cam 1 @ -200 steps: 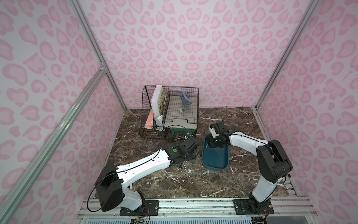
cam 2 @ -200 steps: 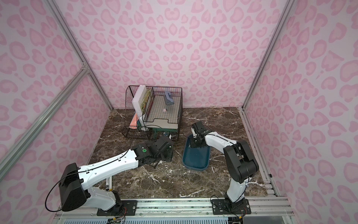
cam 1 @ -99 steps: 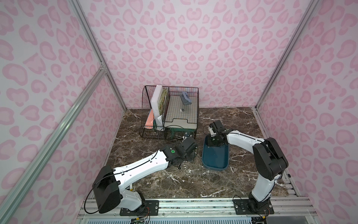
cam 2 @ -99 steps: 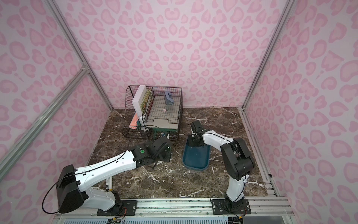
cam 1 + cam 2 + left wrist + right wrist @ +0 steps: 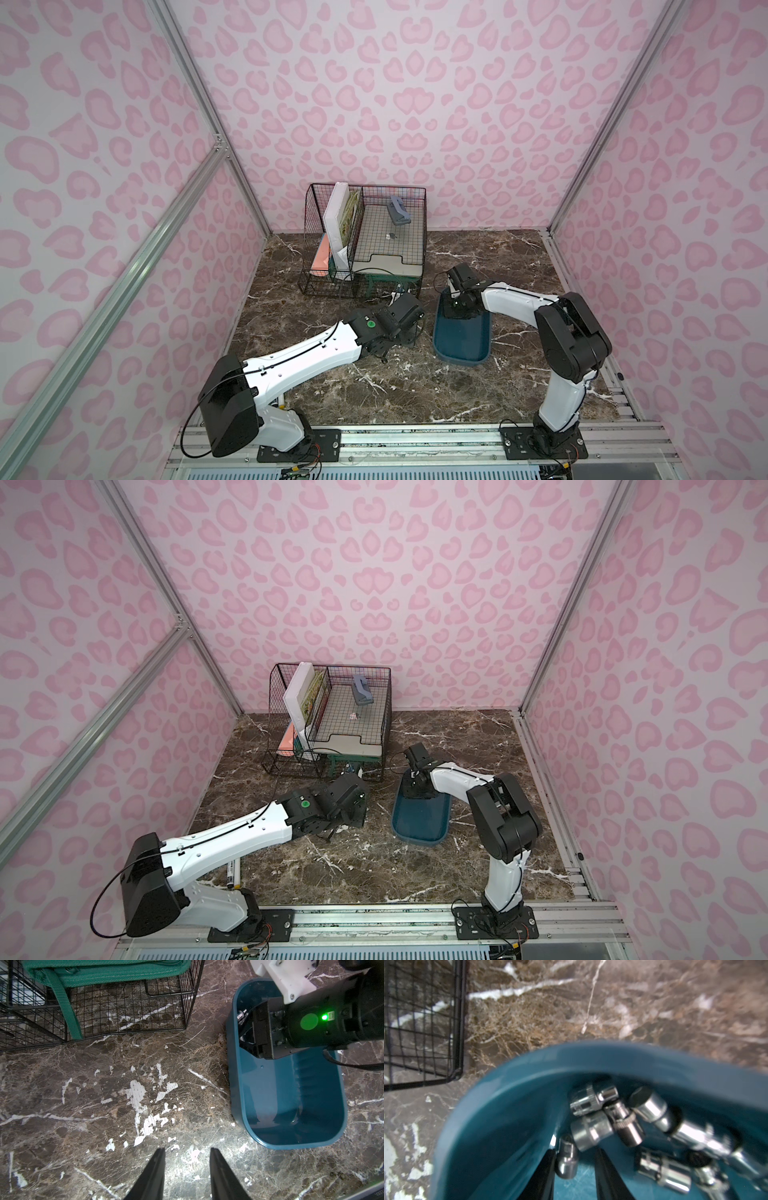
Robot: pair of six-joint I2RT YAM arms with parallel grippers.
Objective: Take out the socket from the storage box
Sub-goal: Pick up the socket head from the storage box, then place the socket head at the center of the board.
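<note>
Wire organiser (image 5: 328, 286) stands on marble tabletop (image 5: 415, 395).

Glossy smooth plastic storage box (image 5: 508, 1115); shiny chrome metal sockets (image 5: 591, 1132); polished marble-look tabletop (image 5: 83, 1095).

Nothing can be read for certain. A small label (image 5: 330, 1015) beside the green light (image 5: 323, 1017) on the right arm (image 5: 291, 976), the dark print on the pen (image 5: 232, 872), and the cut-off, upside-down characters on a strip (image 5: 375, 1193) at the left wrist view's edge are all too small. The sockets (image 5: 591, 1130) in the storage box (image 5: 508, 1105) are too blurred for any stamp to be made out.
</note>
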